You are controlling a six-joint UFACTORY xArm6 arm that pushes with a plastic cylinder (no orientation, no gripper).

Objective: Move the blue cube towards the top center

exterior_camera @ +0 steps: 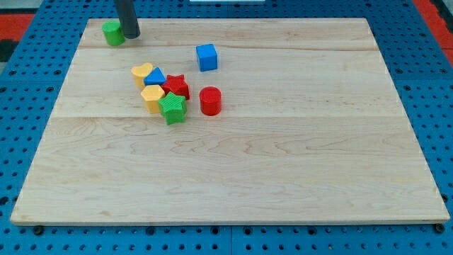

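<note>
The blue cube [207, 57] sits on the wooden board [283, 163], above the middle and a little left of centre. My tip [130, 35] is at the view's top left, well left of the blue cube, touching the right side of a green block [112, 32].
A cluster lies below and left of the blue cube: a yellow heart [141, 72], a blue block [155, 77], a red star [177, 86], a yellow block [152, 98] and a green star [172, 108]. A red cylinder [210, 101] stands just right of the cluster.
</note>
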